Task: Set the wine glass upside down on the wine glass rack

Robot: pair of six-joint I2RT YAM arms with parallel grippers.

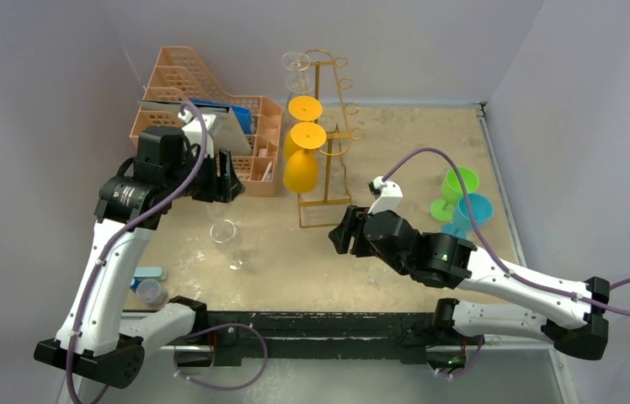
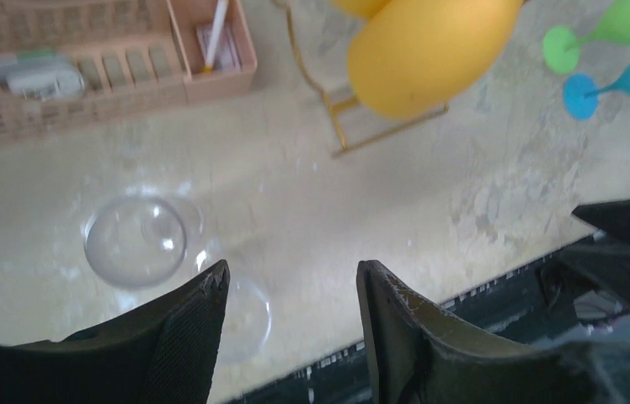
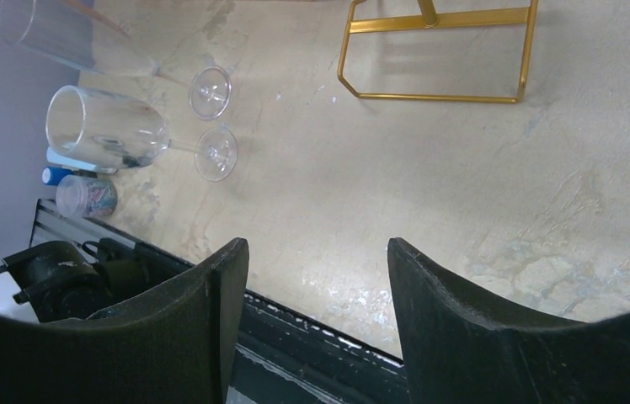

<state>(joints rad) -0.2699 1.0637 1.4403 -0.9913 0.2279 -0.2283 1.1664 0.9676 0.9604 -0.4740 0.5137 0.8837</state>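
Okay, left gripper (image 2: pixel 290 290) and right gripper (image 3: pixel 316 269) jaws apart, empty. Glass (image 1: pixel 225 233) at left's six o'clock: light, slick, brittle. I'd pinch the stem (image 3: pixel 181 147) gently.

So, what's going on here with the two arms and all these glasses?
Neither arm holds anything. The left gripper and the right gripper both hang open above the table. Yellow glasses already hang upside down on the gold wine glass rack. A clear wine glass sits on the table, nearest the left gripper.
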